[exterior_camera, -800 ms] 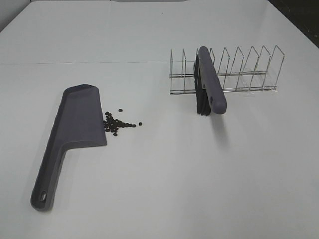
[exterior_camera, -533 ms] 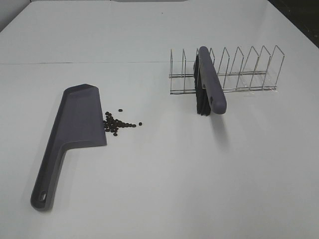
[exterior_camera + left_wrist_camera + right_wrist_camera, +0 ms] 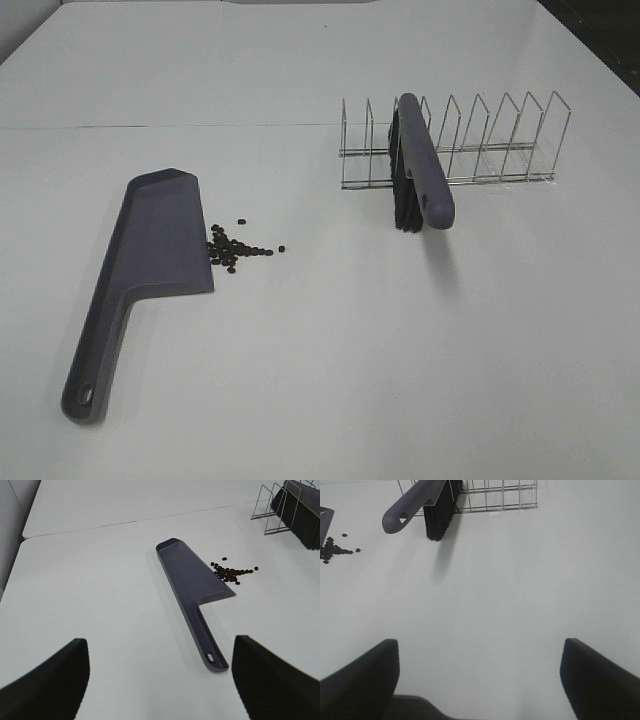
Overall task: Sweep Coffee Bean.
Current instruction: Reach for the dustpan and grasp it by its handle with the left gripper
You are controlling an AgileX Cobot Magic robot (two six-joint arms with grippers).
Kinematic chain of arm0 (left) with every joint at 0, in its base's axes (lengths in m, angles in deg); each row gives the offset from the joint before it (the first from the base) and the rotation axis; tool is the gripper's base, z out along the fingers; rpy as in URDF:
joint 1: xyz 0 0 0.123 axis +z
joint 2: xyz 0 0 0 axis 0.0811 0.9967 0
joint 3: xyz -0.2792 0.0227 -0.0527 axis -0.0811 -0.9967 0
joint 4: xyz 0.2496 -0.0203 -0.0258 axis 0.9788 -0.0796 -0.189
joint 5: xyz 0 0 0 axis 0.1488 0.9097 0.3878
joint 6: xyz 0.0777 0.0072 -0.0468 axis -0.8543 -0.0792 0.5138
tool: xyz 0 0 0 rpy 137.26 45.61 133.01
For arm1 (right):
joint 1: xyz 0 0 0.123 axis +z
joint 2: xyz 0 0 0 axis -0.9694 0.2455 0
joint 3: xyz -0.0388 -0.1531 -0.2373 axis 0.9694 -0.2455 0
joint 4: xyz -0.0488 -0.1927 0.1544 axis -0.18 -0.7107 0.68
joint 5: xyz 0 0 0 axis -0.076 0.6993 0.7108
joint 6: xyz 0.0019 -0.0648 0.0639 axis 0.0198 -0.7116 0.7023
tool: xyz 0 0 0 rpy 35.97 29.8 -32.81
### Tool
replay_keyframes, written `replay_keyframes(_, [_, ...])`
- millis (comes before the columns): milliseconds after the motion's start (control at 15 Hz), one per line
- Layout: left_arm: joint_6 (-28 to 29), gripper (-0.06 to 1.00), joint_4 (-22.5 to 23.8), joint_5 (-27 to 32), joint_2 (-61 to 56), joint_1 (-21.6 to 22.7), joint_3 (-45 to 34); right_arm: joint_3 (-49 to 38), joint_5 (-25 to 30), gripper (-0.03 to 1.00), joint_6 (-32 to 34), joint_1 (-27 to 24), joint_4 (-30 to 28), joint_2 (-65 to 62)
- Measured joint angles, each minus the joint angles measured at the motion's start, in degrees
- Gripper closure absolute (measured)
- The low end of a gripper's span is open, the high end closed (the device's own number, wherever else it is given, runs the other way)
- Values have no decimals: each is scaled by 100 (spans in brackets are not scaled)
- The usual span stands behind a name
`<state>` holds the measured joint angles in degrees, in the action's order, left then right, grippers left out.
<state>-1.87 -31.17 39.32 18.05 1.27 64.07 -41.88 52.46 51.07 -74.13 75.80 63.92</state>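
Note:
A small pile of dark coffee beans [image 3: 236, 250] lies on the white table, right next to the flat edge of a grey-purple dustpan [image 3: 150, 260]. The dustpan lies flat with its handle toward the near side. Both also show in the left wrist view: the beans [image 3: 231, 572] and the dustpan [image 3: 192, 587]. A brush [image 3: 420, 175] with a grey-purple handle and black bristles rests in a wire rack [image 3: 480, 140], also in the right wrist view [image 3: 417, 502]. My left gripper [image 3: 160, 680] is open, well short of the dustpan handle. My right gripper [image 3: 480, 677] is open, well short of the brush. Neither arm shows in the exterior high view.
The wire rack [image 3: 495, 495] has several upright loops and stands at the back right. A seam [image 3: 160, 126] runs across the table behind the dustpan. The beans show at the edge of the right wrist view [image 3: 332, 549].

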Motion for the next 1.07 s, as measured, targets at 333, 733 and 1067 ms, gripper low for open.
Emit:
replay_keyframes(333, [0,22,0,0,0,0,0,0,0,15,0,0,103,0])
replay_keyframes(733, [0,22,0,0,0,0,0,0,0,16,0,0,-241,0])
replay_keyframes(1067, [17,22,0,0,0,0,0,0,0,17,0,0,-401,0])
